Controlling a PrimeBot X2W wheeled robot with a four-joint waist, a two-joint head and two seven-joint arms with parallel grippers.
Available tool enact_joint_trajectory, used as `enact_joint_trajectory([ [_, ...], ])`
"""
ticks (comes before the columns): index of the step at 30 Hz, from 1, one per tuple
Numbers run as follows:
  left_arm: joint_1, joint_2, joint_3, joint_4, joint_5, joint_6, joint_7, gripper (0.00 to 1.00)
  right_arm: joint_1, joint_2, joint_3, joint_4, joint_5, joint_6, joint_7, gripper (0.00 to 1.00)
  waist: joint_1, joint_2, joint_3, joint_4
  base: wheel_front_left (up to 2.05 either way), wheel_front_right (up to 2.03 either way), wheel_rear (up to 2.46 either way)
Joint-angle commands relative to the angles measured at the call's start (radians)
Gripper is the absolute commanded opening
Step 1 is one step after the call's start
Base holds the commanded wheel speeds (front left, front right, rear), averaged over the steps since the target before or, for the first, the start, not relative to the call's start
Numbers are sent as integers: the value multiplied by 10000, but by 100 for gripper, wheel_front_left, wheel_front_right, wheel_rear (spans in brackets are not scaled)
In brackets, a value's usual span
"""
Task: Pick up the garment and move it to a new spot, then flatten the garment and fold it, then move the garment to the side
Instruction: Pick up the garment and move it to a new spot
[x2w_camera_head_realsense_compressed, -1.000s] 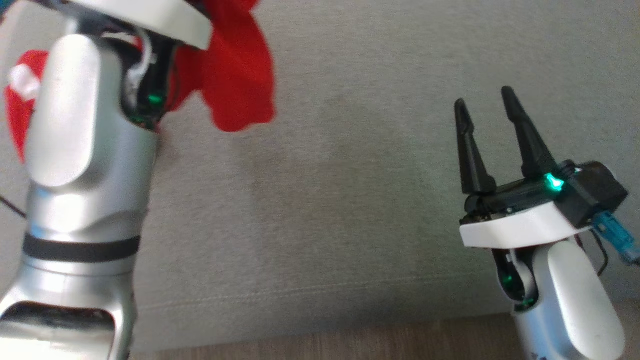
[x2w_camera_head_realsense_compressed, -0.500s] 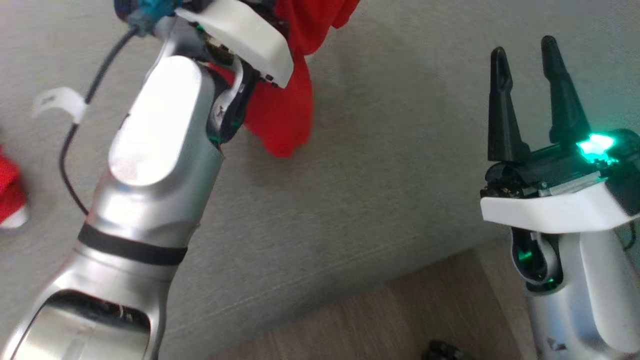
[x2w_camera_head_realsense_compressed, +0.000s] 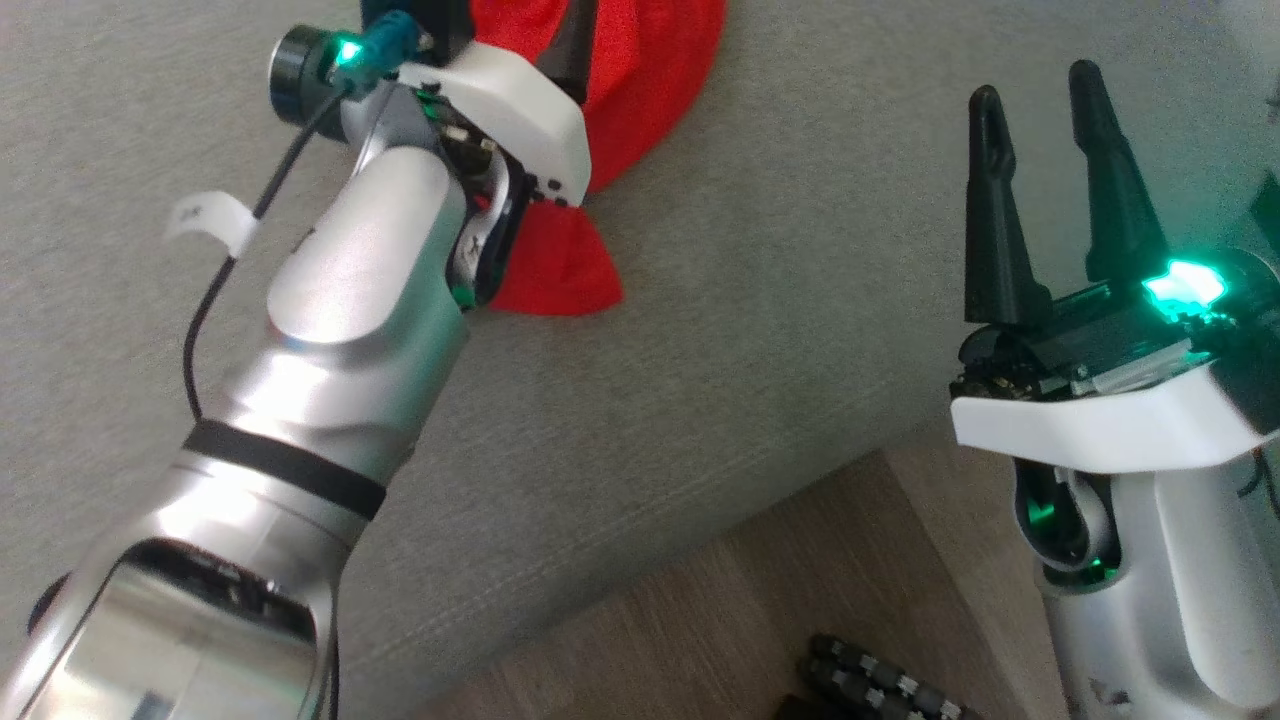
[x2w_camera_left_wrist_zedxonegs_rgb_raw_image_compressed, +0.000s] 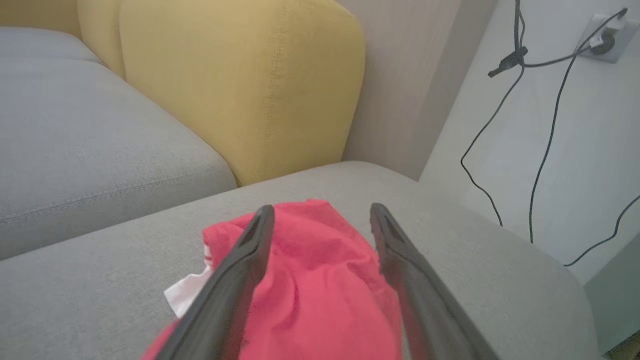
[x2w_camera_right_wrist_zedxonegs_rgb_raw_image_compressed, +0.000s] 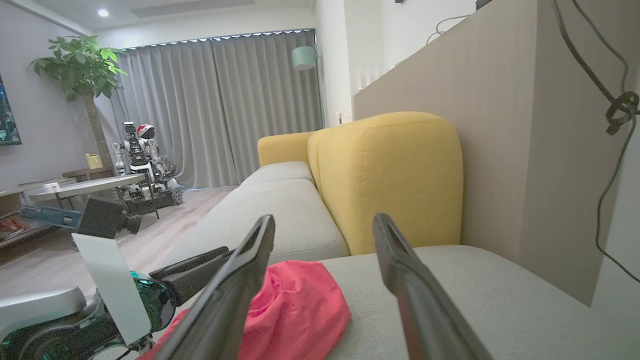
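On the grey sofa cushion (x2w_camera_left_wrist_zedxonegs_rgb_raw_image_compressed: 475, 260), the red garment (x2w_camera_left_wrist_zedxonegs_rgb_raw_image_compressed: 320, 285) is lying in a crumpled heap, just in front of the yellow back cushion (x2w_camera_left_wrist_zedxonegs_rgb_raw_image_compressed: 240, 85). Over it the left gripper (x2w_camera_left_wrist_zedxonegs_rgb_raw_image_compressed: 321, 210) is hovering low, its 2 dark fingers (x2w_camera_left_wrist_zedxonegs_rgb_raw_image_compressed: 235, 280) standing wide apart and gripping nothing. Seen from the left wrist, the cloth is showing in the gap between them and spreading out under both, with the heap's far edge reaching about level with the fingertips. Whether the fingers are touching the cloth, I cannot tell. A white label (x2w_camera_left_wrist_zedxonegs_rgb_raw_image_compressed: 187, 295) is sticking out of the garment on the outer side of the left-hand finger in that view.

From the head camera, the garment (x2w_camera_head_realsense_compressed: 655, 90) is lying partly hidden beneath the left wrist, with 1 red corner poking out toward the cushion's front edge and the wooden floor (x2w_camera_head_realsense_compressed: 720, 620).

Well apart to the right, the right gripper (x2w_camera_head_realsense_compressed: 1035, 85) is hanging above the same cushion, its 2 fingers spread wide with nothing held between them. In the right wrist view the garment (x2w_camera_right_wrist_zedxonegs_rgb_raw_image_compressed: 300, 305) is lying partly behind its left-hand finger and partly in the gap, and bare grey fabric is showing between the cloth and the right-hand finger.
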Motion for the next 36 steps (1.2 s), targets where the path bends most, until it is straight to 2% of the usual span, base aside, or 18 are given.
enact_joint_trajectory([
  [1, -699, 146, 270, -306, -134, 61, -140, 100, 2, 15, 190, -255, -112, 0, -63, 100, 0, 0, -173, 392, 0, 0, 0],
  [5, -786, 237, 651, -504, -160, 150, -241, 100, 25, 15, 167, -90, -440, 0, -63, 100, 0, 0, -455, 1171, 0, 0, 0],
  [9, -258, 863, 1193, -1561, 360, 160, -250, 100, 19, 15, 173, 183, -958, 0, -63, 100, 0, 0, -770, 2025, 0, 0, 0],
  [13, 1560, 1555, 1787, -3060, 973, 100, -252, 100, 191, 15, 178, 755, -1670, 0, -63, 100, 0, 0, -1334, 3079, 0, 0, 0],
  [18, 3393, 1757, 2314, -4159, 1279, 52, -253, 100, 412, 15, 124, 1232, -2087, 0, -63, 100, 0, 0, -1785, 3768, 0, 0, 0],
  [22, 5076, 1611, 2764, -5212, 1755, 21, -253, 100, 687, 15, 62, 1670, -2413, 0, -63, 100, 0, 0, -2197, 4230, 0, 0, 0],
  [28, 7098, 892, 3480, -6355, 2466, -66, -253, 100, 1069, 15, -70, 2180, -2513, 0, -63, 100, 0, 0, -2670, 4561, 0, 0, 0],
  [36, 8446, 271, 4315, -7111, 3037, -366, -254, 100, 1220, 15, 41, 2618, -2543, 0, -63, 100, 0, 0, -2891, 4642, 0, 0, 0],
])
